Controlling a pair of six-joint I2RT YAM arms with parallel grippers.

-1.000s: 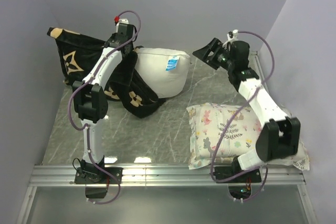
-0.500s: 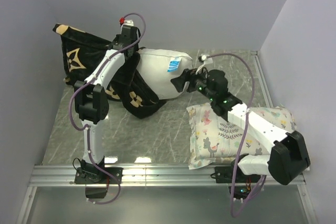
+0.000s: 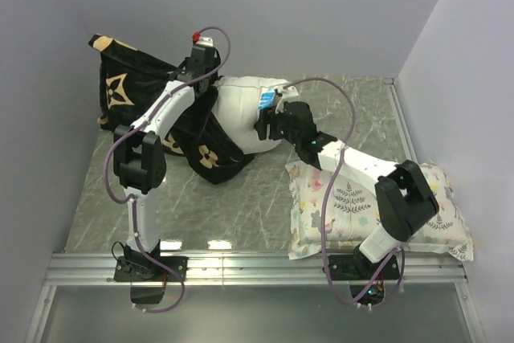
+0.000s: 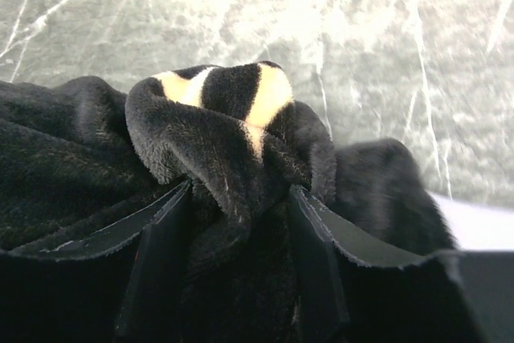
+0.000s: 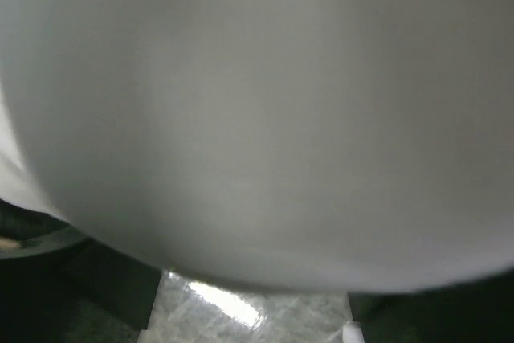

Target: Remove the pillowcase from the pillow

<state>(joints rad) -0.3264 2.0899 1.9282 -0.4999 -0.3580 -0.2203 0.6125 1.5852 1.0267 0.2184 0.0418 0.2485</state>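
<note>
Mid-strip. Left gripper (image 4: 235,202) clamped on a bunched fold of black plush, tan-flowered pillowcase (image 4: 217,138), raised far left. Plain white puffy pillow (image 3: 237,114) partly out. Right gripper (image 3: 269,122) spread wide against its end, holding nothing. Next, likely — pinch pillow, pull apart.

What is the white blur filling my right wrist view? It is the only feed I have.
Observer: It is the pillow. The top view shows the right gripper pushed up against its right end.
Operator: Is the pillowcase off?
Observer: No. From above, the pillowcase wraps the pillow's left end, and only the right part is bare.
Operator: And the left arm?
Observer: Its wrist view shows the left gripper shut on a bunched fold of the pillowcase.
</note>
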